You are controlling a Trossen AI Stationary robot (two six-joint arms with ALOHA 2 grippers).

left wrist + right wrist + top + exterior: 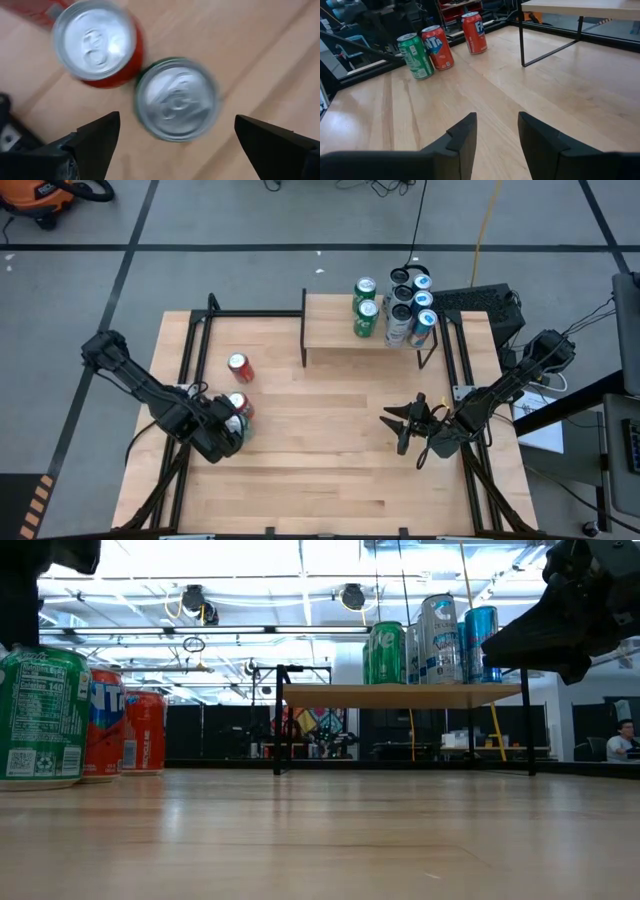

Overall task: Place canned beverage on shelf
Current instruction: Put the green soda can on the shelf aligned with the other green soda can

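Left gripper (172, 145) hangs spread wide straight above the green can (176, 99), fingers either side so it can drop and clamp. That can stands on the table touching a red can (97, 42), well apart from the shelf (335, 328). Right gripper (497, 132) waits part-open and empty.

Two black jointed arms (140, 385)

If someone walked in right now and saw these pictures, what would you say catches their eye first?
Probably the tight cluster of green, silver and blue drink cans crowding one end of the small wood-topped, black-legged shelf at the table's far side. Next, the left hand, fingers spread wide above a green can that touches a red can. The right hand hovers empty over bare tabletop.
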